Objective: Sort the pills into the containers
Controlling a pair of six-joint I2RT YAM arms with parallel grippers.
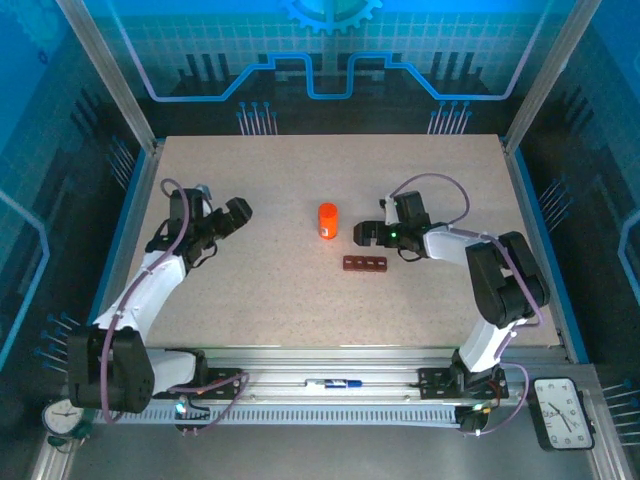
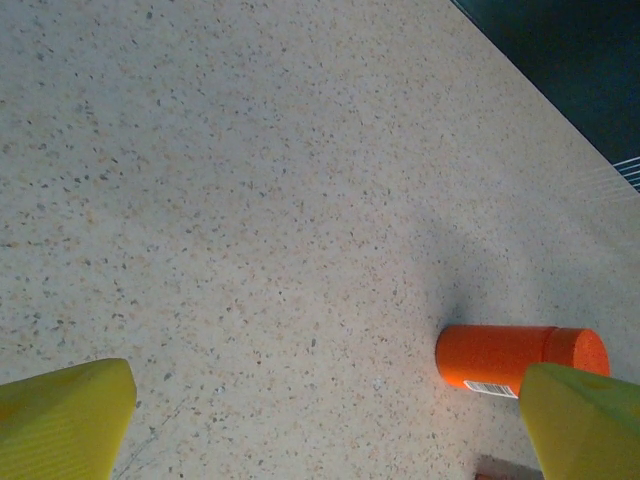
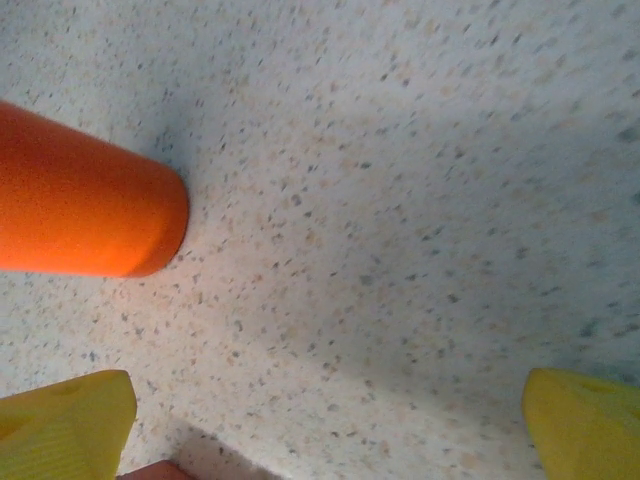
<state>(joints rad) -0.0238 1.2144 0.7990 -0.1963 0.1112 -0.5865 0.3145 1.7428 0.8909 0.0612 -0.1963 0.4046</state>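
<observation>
Now: containers (image 1: 365, 264) sit just right of bottle (image 1: 328, 221), robot side, long way running left-right. Right fingers (image 3: 60, 425) nearer, beside bottle; left fingers (image 2: 60, 415) well apart. Both wide open, empty.

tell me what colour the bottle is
The bottle is bright orange; the left wrist view shows it best.

The left arm (image 1: 150, 285) is stretching forward and inward, the left pincer (image 1: 240, 211) gaping wide. The right arm (image 1: 497, 285) is bending toward the middle, the right pincer (image 1: 362, 235) holding its yellow fingers (image 3: 62, 422) wide apart.
</observation>
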